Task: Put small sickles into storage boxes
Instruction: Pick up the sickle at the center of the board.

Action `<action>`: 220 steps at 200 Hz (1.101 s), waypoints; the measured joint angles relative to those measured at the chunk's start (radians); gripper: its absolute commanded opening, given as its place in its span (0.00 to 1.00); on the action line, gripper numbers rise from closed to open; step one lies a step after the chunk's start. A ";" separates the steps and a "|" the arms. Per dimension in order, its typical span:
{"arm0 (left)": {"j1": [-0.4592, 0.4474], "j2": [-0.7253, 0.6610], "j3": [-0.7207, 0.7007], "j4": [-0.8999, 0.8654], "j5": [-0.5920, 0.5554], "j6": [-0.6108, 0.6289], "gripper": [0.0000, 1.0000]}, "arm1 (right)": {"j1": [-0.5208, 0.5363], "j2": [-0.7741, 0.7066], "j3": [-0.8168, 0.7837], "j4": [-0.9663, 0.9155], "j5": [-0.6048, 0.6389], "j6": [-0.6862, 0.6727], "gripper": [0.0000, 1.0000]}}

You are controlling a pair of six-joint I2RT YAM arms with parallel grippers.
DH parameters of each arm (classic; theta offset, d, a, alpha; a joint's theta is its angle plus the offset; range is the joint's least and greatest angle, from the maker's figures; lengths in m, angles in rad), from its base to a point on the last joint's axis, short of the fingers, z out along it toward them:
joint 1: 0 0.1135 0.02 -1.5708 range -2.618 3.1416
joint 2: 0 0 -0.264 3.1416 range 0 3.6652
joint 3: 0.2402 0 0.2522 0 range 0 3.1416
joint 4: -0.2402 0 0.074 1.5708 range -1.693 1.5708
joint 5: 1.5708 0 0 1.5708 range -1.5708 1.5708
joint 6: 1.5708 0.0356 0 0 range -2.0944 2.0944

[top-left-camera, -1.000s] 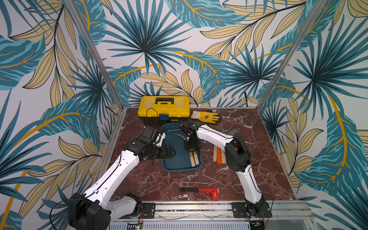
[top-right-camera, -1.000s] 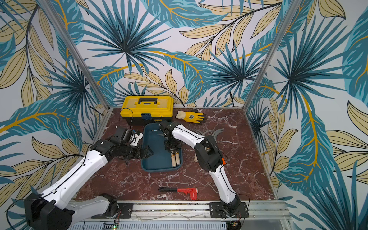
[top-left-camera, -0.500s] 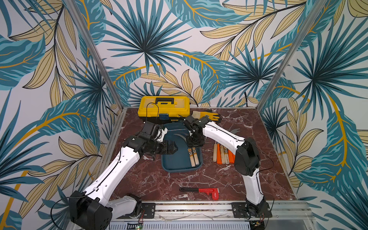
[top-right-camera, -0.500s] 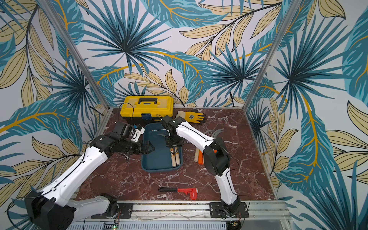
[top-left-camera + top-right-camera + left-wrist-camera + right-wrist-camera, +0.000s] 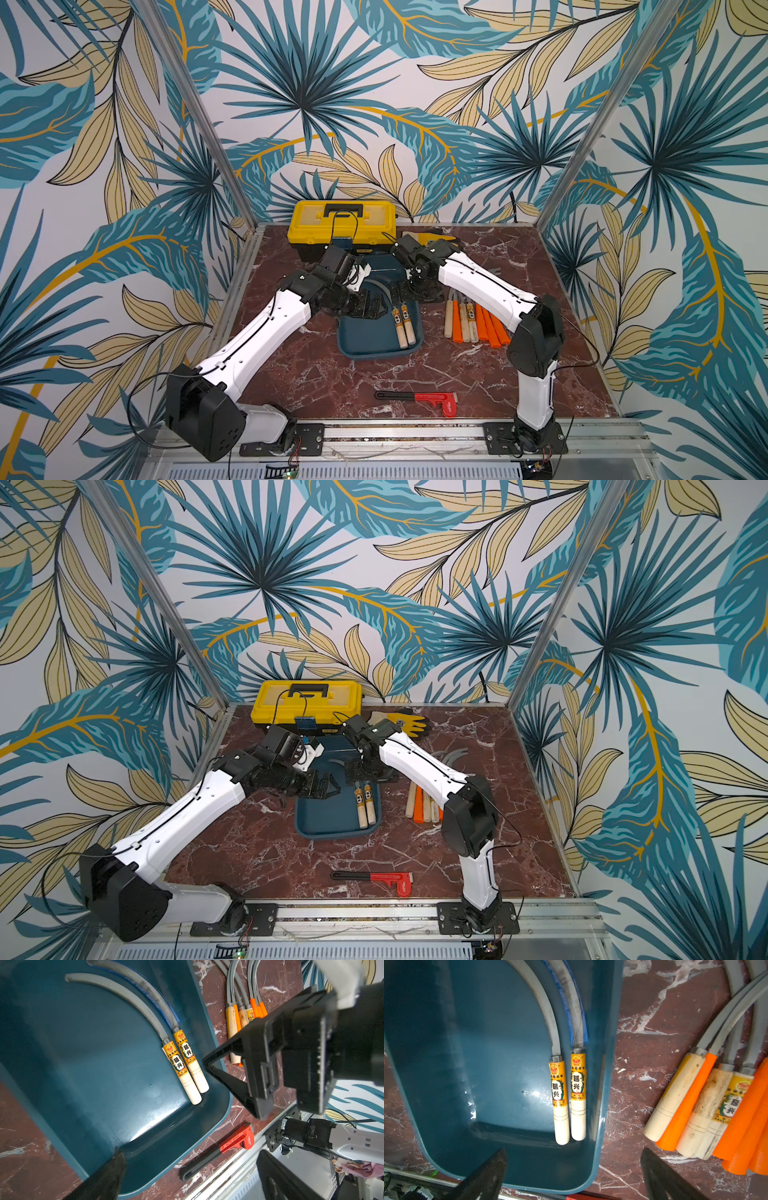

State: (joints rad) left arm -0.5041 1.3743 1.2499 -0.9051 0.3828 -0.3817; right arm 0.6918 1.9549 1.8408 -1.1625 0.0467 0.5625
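The dark teal storage box (image 5: 376, 354) (image 5: 332, 835) lies mid-table. Two small sickles with pale wooden handles (image 5: 403, 328) (image 5: 365, 808) (image 5: 569, 1095) (image 5: 182, 1064) rest side by side against its right wall. More sickles, with wooden and orange handles, are piled on the table to its right (image 5: 473, 322) (image 5: 424, 808) (image 5: 708, 1105). My right gripper (image 5: 415, 291) (image 5: 574, 1152) hovers open and empty over the two sickles in the box. My left gripper (image 5: 365, 309) (image 5: 190, 1154) is open and empty over the box's left part.
A yellow toolbox (image 5: 343, 226) stands against the back wall, with a yellow glove (image 5: 405, 723) beside it. A red pipe wrench (image 5: 432, 401) lies near the front edge. Patterned walls close in the marble table on three sides.
My right gripper went from shut to wide open above the sickles in the box, and its elbow swung right, uncovering the pile. The left arm shifted slightly towards the back.
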 measured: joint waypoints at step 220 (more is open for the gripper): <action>-0.124 0.322 0.158 0.045 0.007 0.035 0.99 | -0.219 -0.139 -0.396 0.139 -0.032 0.031 0.55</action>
State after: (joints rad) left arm -0.6285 1.6962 1.4078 -0.8600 0.3901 -0.3470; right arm 0.4728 1.8156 1.4445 -1.0233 0.0151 0.5938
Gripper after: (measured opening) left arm 0.995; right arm 0.602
